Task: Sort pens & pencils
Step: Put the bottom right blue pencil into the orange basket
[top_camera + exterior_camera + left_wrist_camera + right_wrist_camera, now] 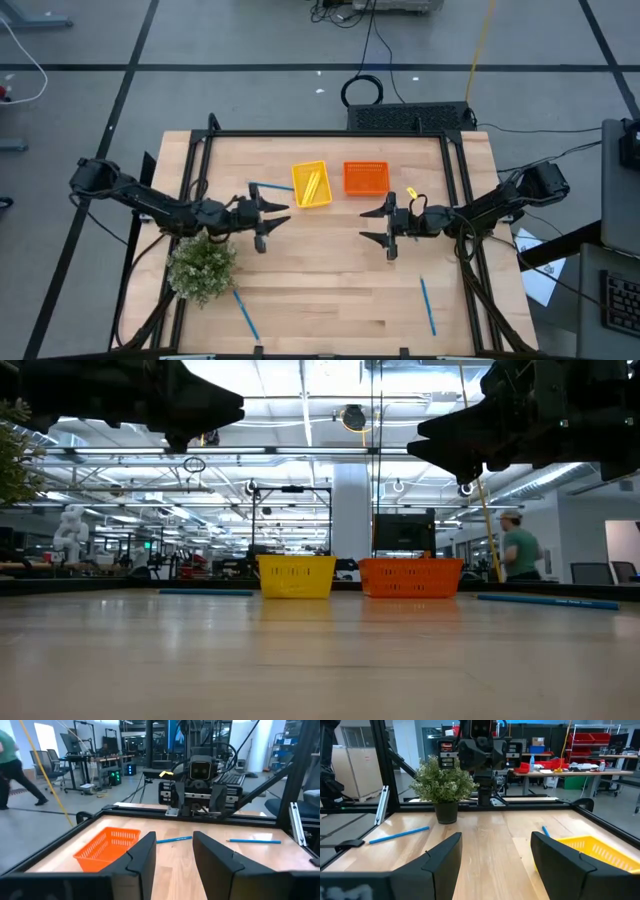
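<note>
Both grippers hang open above the table's middle, facing each other with nothing between their fingers: my left gripper (272, 222) (172, 860) on the left, my right gripper (368, 225) (495, 855) on the right. At the far middle, a yellow tray (311, 184) holds yellow pencils (313, 183). Right of it stands an orange tray (365, 178). Blue pens lie flat on the table: one (265, 187) left of the yellow tray, one (245, 315) near the front left, one (427, 305) near the front right. The left wrist view shows a further pen (173, 840) below my right arm.
A small potted plant (203, 265) stands at the front left, just nearer than my left arm. A black frame (330, 133) borders the table. A short yellow piece (411, 193) shows beside my right arm. A person (518, 550) stands in the room beyond the table.
</note>
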Robot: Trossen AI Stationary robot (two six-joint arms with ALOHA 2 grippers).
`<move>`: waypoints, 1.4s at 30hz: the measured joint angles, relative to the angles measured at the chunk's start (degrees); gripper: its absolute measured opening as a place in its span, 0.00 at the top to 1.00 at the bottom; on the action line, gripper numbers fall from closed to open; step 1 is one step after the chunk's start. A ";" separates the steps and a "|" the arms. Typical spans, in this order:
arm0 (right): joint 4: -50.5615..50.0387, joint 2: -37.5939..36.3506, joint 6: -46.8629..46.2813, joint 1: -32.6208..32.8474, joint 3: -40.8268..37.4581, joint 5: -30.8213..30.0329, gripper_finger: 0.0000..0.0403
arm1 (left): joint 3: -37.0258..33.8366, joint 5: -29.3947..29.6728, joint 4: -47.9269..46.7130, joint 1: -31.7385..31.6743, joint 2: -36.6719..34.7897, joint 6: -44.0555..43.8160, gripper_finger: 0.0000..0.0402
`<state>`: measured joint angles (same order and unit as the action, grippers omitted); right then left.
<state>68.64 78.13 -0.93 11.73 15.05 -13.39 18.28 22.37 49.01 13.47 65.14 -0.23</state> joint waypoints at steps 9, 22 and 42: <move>-0.33 0.00 -0.59 0.00 0.00 -0.02 0.44 | 0.02 0.13 0.04 0.00 0.00 -0.98 0.67; -41.03 -1.98 -30.86 8.02 10.28 2.48 0.45 | 0.02 0.15 -1.38 0.00 0.00 -1.77 0.67; -118.42 -0.22 -93.49 31.42 28.35 5.27 0.59 | 0.04 0.62 -1.77 0.00 0.02 -1.60 0.67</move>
<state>-49.78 77.91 -94.41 43.15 43.40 -8.12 18.33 22.99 47.24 13.47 65.17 -1.83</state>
